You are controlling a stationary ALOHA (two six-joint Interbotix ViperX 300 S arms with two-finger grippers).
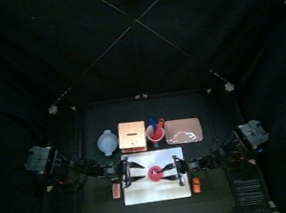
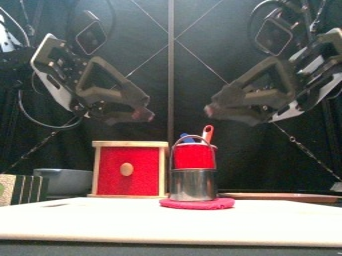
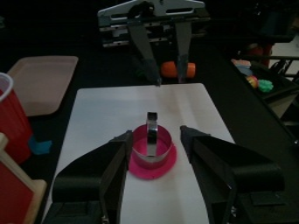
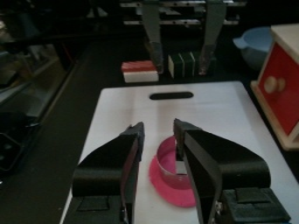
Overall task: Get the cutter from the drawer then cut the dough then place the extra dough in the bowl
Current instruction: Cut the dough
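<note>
The round metal cutter (image 2: 195, 183) stands on the pink dough disc (image 2: 197, 203) in the middle of the white cutting board (image 1: 143, 193). My left gripper (image 2: 144, 113) and right gripper (image 2: 214, 110) hang above it, one on each side, tips pointing toward each other. Both are open and hold nothing. In the left wrist view the cutter (image 3: 153, 140) and dough (image 3: 152, 164) sit between the jaws of the left gripper (image 3: 155, 134). The right wrist view shows the dough (image 4: 173, 175) between the jaws of the right gripper (image 4: 158, 125). The blue-grey bowl (image 1: 105, 140) sits at the back left.
Behind the board stand the wooden box (image 2: 130, 169) with its red drawer front shut, the red cup (image 2: 195, 152) with toy knives, and the pink tray (image 1: 186, 129). A dark sushi roll (image 4: 181, 64) and a red-and-white block (image 4: 138, 70) lie off the board's left end.
</note>
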